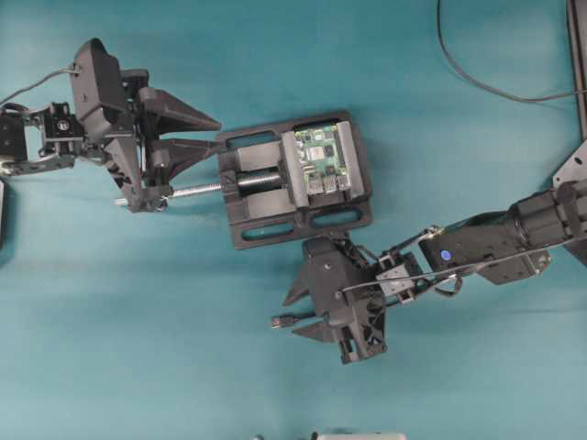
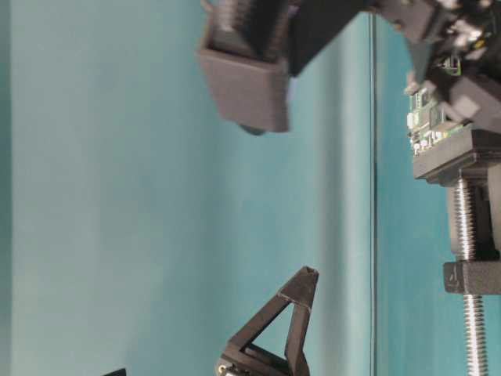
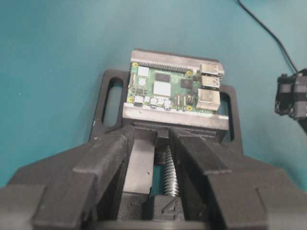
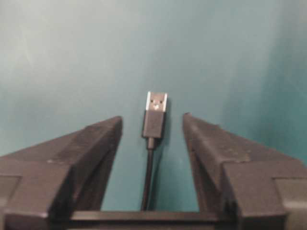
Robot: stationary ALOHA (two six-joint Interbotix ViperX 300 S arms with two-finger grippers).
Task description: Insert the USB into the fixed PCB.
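The fixed PCB (image 1: pixel 321 158), a green board with silver ports, sits clamped in a black vise (image 1: pixel 266 229). My left gripper (image 1: pixel 216 135) is open at the vise's left end. In the left wrist view its fingers (image 3: pixel 108 153) stand either side of the vise screw (image 3: pixel 169 172), with the PCB (image 3: pixel 168 88) just beyond. The USB (image 1: pixel 280 322) lies on the table below the vise. My right gripper (image 1: pixel 292 318) is open around it. In the right wrist view the plug (image 4: pixel 155 115) lies between the fingertips, touching neither, silver tip pointing away, its thin cable running back toward the gripper.
A thicker black cable (image 1: pixel 477 82) curves across the table's far right. The vise's long metal screw (image 1: pixel 197 190) sticks out left, under my left gripper. The table-level view shows the PCB (image 2: pixel 427 117) on the vise (image 2: pixel 462 160) at the right edge.
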